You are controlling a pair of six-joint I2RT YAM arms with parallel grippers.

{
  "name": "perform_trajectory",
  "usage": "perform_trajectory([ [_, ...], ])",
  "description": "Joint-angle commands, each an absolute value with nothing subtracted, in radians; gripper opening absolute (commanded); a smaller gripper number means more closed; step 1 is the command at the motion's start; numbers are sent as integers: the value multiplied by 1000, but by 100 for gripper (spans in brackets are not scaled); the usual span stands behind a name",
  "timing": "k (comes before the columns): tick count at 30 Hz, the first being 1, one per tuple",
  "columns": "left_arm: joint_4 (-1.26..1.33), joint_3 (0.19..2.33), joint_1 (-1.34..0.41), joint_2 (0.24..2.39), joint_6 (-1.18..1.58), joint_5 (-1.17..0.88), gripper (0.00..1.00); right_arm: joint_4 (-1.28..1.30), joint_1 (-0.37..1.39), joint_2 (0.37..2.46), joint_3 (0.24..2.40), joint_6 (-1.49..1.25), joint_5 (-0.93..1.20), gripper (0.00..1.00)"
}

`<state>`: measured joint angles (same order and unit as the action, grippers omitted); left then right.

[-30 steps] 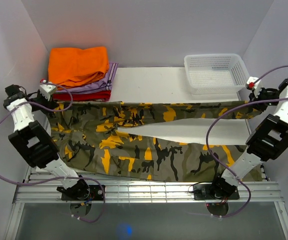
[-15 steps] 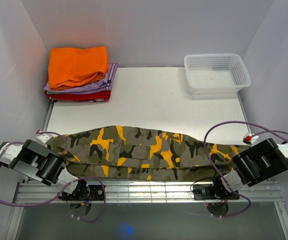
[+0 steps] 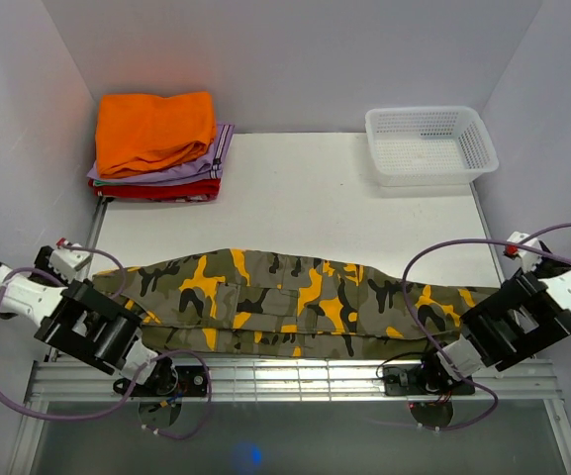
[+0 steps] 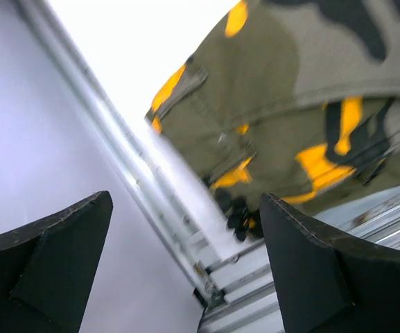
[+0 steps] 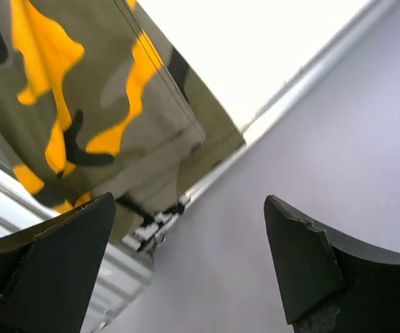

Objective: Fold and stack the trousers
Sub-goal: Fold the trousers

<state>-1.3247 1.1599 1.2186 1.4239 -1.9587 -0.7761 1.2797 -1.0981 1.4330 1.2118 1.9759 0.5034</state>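
Observation:
The camouflage trousers (image 3: 285,302) lie folded lengthwise in a long band along the table's near edge. My left gripper (image 3: 70,257) hangs just beyond their left end, off the table's left side. In the left wrist view it (image 4: 186,257) is open, nothing between its fingers (image 4: 54,263), with the trousers (image 4: 290,104) ahead and to the right. My right gripper (image 3: 519,245) hangs just past their right end. In the right wrist view it (image 5: 186,263) is open and empty too, the trousers (image 5: 82,90) lying to its upper left.
A folded orange garment (image 3: 156,129) tops a pile of lilac and red clothes (image 3: 166,178) at the back left. A white mesh basket (image 3: 376,139) stands at the back right. Grey walls close in both sides. An aluminium rail (image 3: 285,376) runs along the near edge.
A second ago the trousers had their far edge held up in the air, gripped at their far corners. The far edge was pulled over to the near edge, folding them. Both grippers have since opened, let go and drawn outward.

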Motion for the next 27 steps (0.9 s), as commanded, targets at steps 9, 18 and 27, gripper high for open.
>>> perform_trajectory([
  [9, -1005, 846, 778, 1335, -1404, -459, 86, 962, -629, 1324, 757, 1657, 275, 70],
  [18, -776, 915, 663, 1662, -958, -351, 51, 582, -437, 1566, 777, 1346, 126, 67],
  [27, -784, 1242, 614, 1908, -772, -368, 44, 638, -275, 1717, 1121, 1178, 186, 67],
])
